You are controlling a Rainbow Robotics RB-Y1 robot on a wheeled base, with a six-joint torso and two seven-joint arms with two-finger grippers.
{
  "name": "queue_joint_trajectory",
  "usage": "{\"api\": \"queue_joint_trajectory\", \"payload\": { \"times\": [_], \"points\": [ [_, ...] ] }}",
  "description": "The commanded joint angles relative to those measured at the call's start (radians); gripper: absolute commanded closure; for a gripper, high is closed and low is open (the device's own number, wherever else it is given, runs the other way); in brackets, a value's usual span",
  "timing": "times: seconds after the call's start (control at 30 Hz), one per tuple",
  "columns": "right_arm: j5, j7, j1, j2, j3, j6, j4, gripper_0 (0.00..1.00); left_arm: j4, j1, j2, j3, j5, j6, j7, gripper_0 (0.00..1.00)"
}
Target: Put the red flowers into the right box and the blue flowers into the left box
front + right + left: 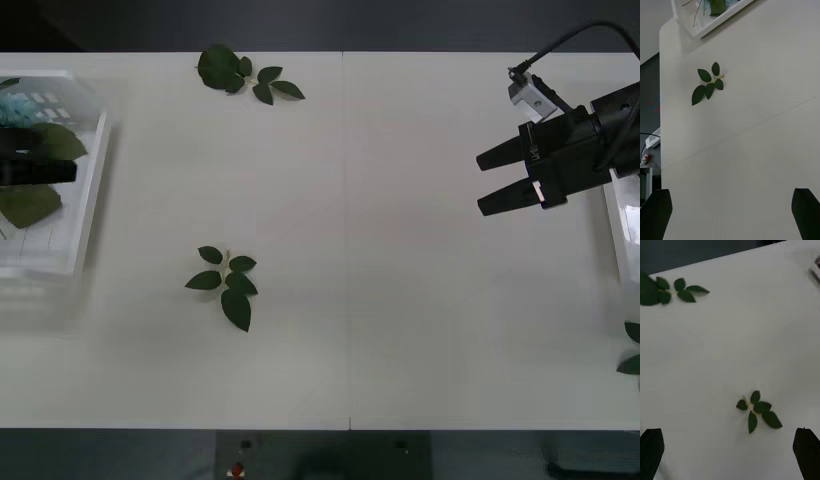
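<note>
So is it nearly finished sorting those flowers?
Seemingly. A blue flower lies in the left box. No blooms remain on the table, just leaf sprigs. The left gripper and right gripper are open, holding nothing. The right box is mostly cropped.

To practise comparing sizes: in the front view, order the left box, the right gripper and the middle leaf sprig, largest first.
1. left box
2. right gripper, raised nearer the camera, so its rank is unsure
3. middle leaf sprig
</note>
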Motion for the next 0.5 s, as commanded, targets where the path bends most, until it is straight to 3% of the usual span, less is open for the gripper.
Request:
{"api": "queue_joint_trajectory", "payload": {
  "times": [0.03,0.3,0.5],
  "points": [
    [-0.010,0.029,-0.015,0.002,-0.012,0.004,-0.001,0.07,-0.025,-0.018,0.038,-0.166,0.057,-0.178,0.099,0.00],
    [-0.010,0.029,-0.015,0.002,-0.012,0.004,-0.001,0.07,-0.018,-0.087,0.147,-0.506,0.180,-0.455,0.113,0.00],
    [-0.010,0.029,-0.015,0.002,-0.012,0.004,-0.001,0.07,-0.019,-0.181,0.244,-0.833,0.442,-0.730,0.047,0.00]
  ]
}}
